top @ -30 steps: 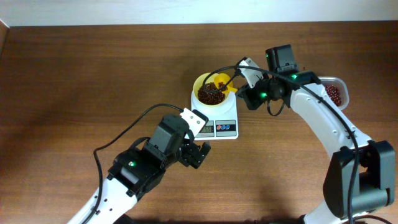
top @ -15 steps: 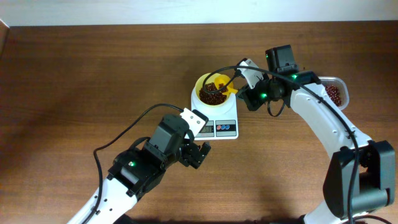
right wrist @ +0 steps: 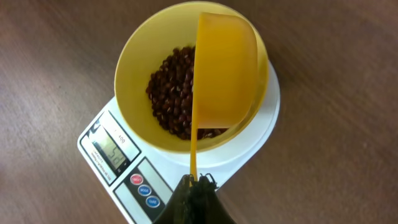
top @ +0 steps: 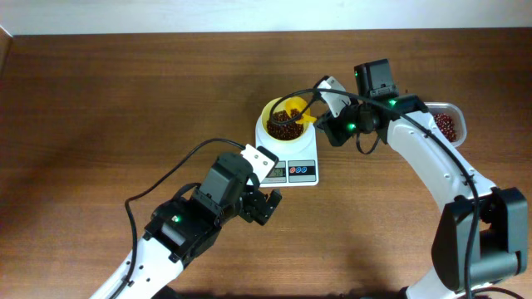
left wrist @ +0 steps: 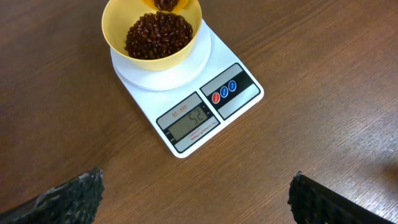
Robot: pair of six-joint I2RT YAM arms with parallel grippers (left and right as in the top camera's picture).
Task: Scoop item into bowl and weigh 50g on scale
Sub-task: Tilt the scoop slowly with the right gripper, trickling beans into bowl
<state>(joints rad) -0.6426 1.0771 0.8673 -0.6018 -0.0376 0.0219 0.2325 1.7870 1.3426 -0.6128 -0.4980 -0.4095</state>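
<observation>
Right wrist: right gripper doing what?
— Clenching the scoop handle; bowl of beans is sitting on the scale just beyond its fingers. Left gripper is hanging released.

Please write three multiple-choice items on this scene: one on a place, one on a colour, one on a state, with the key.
1. The bowl stands: A on the scale; B on a plate; C on a shelf.
2. The buttons of the scale are: A green; B red and blue; C white.
3. The right tool is: A open; B shut on the bowl's rim; C shut on the handle of the scoop.
Key: 1 A: it sits on the scale's white top. 2 B: one red, two blue. 3 C: the handle runs into closed jaws.
</observation>
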